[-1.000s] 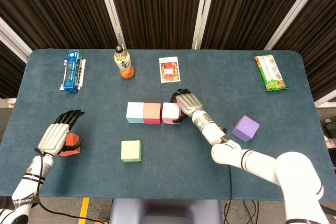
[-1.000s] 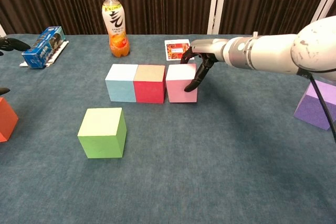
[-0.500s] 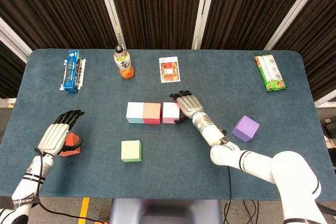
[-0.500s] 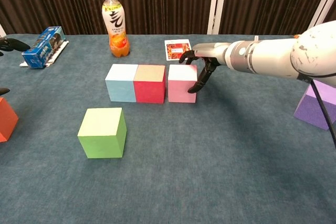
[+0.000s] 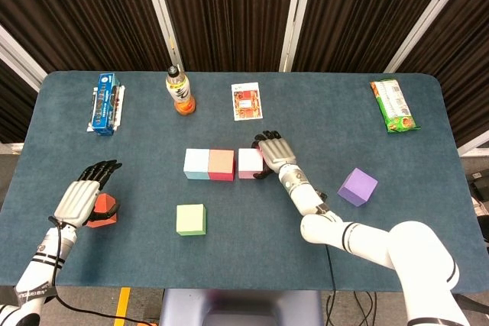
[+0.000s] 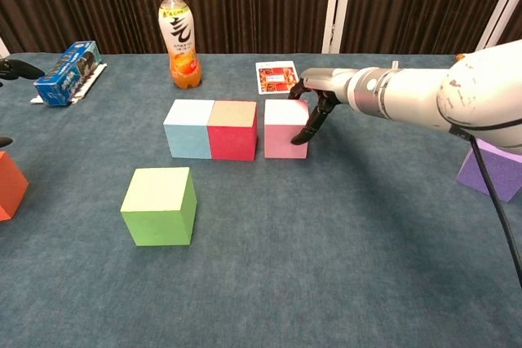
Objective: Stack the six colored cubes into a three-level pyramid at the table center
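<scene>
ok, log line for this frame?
base row: three cubes | right hand touching pink cube | left hand over red cube

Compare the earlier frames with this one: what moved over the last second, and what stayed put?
The right hand drew back slightly toward the robot's right, fingers resting against the pink cube's right side; the cube crept right with it, opening a small gap from the red cube. Unchanged: the light blue cube, green cube, purple cube, and the left hand over the orange cube.
</scene>
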`<state>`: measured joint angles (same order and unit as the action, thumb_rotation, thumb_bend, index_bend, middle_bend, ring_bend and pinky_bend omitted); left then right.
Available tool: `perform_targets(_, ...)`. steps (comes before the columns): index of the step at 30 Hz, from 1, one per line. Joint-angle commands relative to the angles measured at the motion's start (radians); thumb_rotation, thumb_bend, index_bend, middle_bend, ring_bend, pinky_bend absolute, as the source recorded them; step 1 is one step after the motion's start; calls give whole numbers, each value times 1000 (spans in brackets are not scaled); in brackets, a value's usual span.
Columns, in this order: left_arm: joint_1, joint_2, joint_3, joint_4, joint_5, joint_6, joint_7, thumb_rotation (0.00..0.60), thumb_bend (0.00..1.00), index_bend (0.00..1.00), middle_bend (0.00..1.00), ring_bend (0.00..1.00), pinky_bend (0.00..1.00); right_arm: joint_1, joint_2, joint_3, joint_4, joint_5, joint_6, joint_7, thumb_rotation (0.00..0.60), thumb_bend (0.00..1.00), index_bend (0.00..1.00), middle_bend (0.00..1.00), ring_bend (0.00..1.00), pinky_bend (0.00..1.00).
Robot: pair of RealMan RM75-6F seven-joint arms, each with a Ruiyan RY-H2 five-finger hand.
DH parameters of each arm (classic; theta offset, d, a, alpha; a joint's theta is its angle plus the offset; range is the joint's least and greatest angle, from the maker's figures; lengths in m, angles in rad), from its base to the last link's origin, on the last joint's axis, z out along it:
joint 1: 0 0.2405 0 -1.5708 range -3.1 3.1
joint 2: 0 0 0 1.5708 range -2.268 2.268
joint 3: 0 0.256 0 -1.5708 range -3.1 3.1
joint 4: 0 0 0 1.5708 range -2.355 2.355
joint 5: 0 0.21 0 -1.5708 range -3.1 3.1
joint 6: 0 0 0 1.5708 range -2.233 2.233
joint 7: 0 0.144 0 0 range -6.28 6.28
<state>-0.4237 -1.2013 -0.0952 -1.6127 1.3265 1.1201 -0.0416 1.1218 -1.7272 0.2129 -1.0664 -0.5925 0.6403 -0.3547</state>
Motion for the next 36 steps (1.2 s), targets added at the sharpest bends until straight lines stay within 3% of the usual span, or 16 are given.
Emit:
perform_targets(1,1,-1,1,2,-1,-1,-2,600,337,91,38,0,90,-3,16,2,-16,3,-1,-2,600,299,483,227,29,117)
perform_targets(10,-1,-4,1,5,4,-5,-9,600,335,88,35,0,89,-5,47,-2,-63,9,-8,-8,600,299,487,227,29,116)
perform_targets(36,-3,-7,2,27,11,-16,-47,600,334,88,35,0,89,46,-8,-2,-20,68,5,-62,600,299,478,227,29,117)
